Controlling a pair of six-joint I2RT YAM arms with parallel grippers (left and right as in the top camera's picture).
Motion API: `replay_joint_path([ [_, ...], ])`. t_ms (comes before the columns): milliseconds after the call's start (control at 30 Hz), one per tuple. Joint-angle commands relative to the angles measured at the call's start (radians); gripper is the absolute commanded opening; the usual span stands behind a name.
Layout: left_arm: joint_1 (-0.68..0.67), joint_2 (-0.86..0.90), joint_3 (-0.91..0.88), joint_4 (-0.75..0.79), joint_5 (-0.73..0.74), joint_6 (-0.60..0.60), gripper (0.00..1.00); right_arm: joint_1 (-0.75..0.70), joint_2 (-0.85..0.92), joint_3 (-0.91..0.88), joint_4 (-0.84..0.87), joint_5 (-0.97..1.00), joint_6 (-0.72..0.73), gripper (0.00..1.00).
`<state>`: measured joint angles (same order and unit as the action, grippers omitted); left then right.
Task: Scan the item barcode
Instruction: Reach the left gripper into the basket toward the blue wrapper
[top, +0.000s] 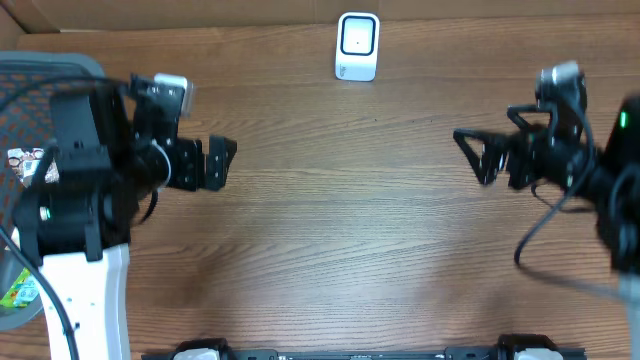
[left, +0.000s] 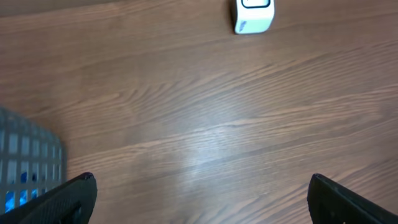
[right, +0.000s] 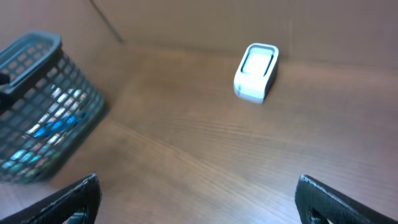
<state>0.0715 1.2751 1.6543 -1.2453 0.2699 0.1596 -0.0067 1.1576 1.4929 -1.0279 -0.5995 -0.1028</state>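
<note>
Both claws gape wide and hold nothing, the left claw (top: 224, 163) near the left edge of the bench (top: 340, 240), the right claw (top: 470, 157) near its right edge; we judge nothing done yet; the packets (right: 53, 126) lie in the basket (right: 31, 46) at the left edge; the scanner (top: 357, 45) stands at the far edge, untouched.

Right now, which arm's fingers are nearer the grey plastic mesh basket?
Left. The left fingers hang open just beside the grey plastic mesh basket at the brown wooden table's left edge; the right fingers, also open, are far across the table.
</note>
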Motion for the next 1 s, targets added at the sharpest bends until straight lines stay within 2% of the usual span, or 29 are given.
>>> replay_joint_path([
  [0,-0.003,0.053,0.045,-0.013,0.107,-0.008,0.99,-0.001,0.108,0.173,-0.103,-0.024,0.003,1.0],
  [267,-0.003,0.136,0.045,-0.002,0.369,-0.035,1.0,-0.001,0.203,0.203,-0.166,-0.068,0.001,1.0],
  [333,0.009,0.144,0.059,0.031,0.307,-0.138,1.0,-0.001,0.207,0.203,-0.155,-0.048,-0.002,1.0],
  [400,0.031,0.154,0.106,0.013,0.181,-0.225,1.0,-0.001,0.207,0.203,-0.145,-0.023,-0.001,1.0],
  [500,0.089,0.19,0.241,-0.067,-0.02,-0.308,1.0,-0.001,0.207,0.203,-0.133,-0.019,-0.001,1.0],
  [700,0.303,0.32,0.576,-0.244,-0.275,-0.406,1.0,-0.001,0.208,0.203,-0.129,-0.019,-0.001,1.0],
  [800,0.446,0.391,0.649,-0.269,-0.348,-0.43,1.0,-0.001,0.208,0.203,-0.13,-0.019,-0.001,1.0],
  [933,0.602,0.476,0.65,-0.265,-0.359,-0.435,0.99,-0.001,0.208,0.203,-0.138,-0.019,0.0,1.0],
  [967,0.632,0.502,0.65,-0.264,-0.359,-0.438,0.91,-0.001,0.208,0.203,-0.142,-0.019,0.0,1.0],
])
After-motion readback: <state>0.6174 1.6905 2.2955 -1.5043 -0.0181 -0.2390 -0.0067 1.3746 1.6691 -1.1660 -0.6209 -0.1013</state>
